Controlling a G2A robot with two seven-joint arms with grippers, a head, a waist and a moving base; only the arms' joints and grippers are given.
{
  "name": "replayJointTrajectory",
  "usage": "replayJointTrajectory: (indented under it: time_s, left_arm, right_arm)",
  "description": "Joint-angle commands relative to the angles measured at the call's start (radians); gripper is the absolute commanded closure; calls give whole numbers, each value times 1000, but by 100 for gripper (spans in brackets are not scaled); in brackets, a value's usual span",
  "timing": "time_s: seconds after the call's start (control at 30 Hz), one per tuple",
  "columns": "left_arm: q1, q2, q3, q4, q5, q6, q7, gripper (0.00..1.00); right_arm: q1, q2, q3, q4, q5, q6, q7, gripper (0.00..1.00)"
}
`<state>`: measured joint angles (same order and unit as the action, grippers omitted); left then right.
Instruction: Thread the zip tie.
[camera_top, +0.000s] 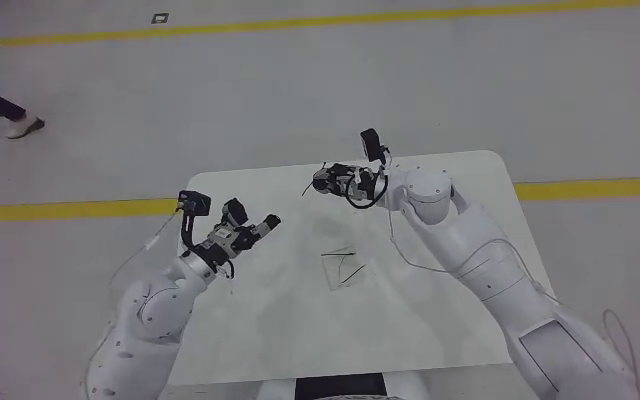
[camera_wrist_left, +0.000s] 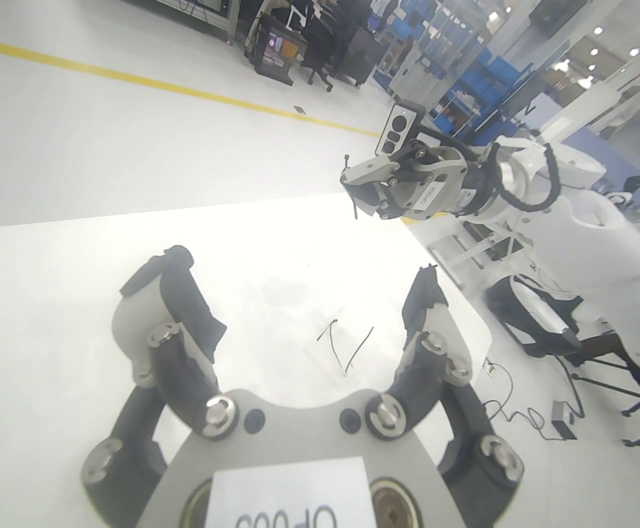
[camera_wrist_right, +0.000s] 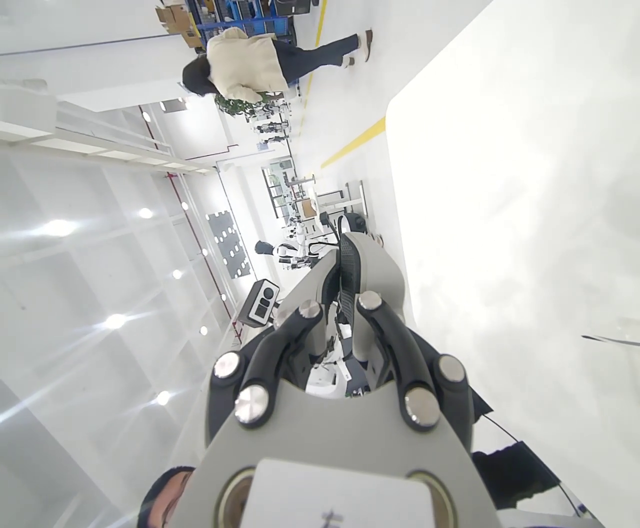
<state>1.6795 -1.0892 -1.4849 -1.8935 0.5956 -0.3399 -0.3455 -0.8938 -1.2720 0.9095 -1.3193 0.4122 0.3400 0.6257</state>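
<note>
Zip tie (camera_wrist_left: 354, 212) status from my remote seat: it's pinched in the right claw (camera_top: 319, 181). The fingers are pressed together on it, and the thin black strap pokes out past the tips on both sides. In the top view that claw sits just above the centre of the frame, near the far edge of the white table (camera_top: 280, 330). The left wrist cam shows it held up off the surface. The left claw (camera_wrist_left: 300, 280) is left of centre in the top view, over the left side of the table. It's angled toward the right one but well apart from it, and its black-padded fingers (camera_wrist_left: 175, 285) are spread wide. Two loose ties (camera_top: 345, 268) lie flat near the middle of the table, just beside each other in a rough V. In the top view they're a bit below the centre of the frame, lower than both claws and roughly between them. From the right wrist cam I can see the right claw's fingertips closed up tight.
</note>
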Motion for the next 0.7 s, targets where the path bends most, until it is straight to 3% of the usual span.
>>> replayJointTrajectory:
  time_s: [0.0,0.07,0.2,0.27,0.43,0.67]
  left_arm:
    - [-4,1,1,-4,22,0,3,0]
    - [-14,8,16,-27,182,0,0,0]
    - [-14,29,72,-49,452,0,94,0]
    - [-14,45,102,-42,565,0,138,0]
    - [-35,94,157,3,823,0,328,0]
    - [-37,96,159,7,839,0,340,0]
  right_arm:
    - [0,0,0,0,0,0,0,100]
    - [-11,0,-1,-8,-8,-4,-16,100]
    - [-15,-1,-3,-15,-15,0,-22,100]
    - [-13,-1,-8,-12,-11,0,-19,100]
    - [-3,-2,-31,4,8,0,-19,100]
    - [-1,-2,-34,5,9,0,-20,100]
